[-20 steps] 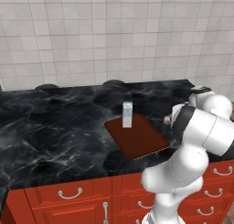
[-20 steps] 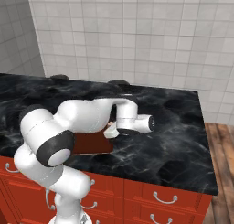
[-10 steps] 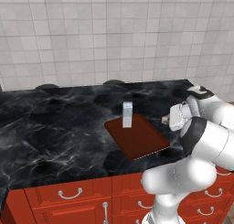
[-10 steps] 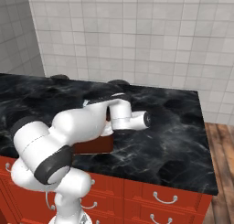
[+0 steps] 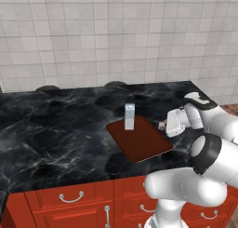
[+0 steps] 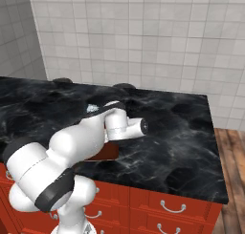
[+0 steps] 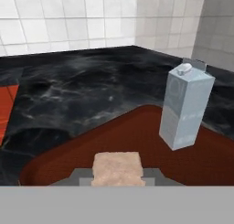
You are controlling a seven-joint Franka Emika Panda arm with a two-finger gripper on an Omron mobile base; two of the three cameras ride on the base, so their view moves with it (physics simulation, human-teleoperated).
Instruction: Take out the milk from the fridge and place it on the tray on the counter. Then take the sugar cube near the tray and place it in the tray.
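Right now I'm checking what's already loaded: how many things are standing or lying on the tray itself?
1. The milk stands upright near the far corner of the tray. The sugar cube is held in the gripper at the tray's edge, not set down.

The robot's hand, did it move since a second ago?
Yes. In the left base view the gripper with the sugar cube has come away from the arm's body, toward the tray's right edge and the milk.
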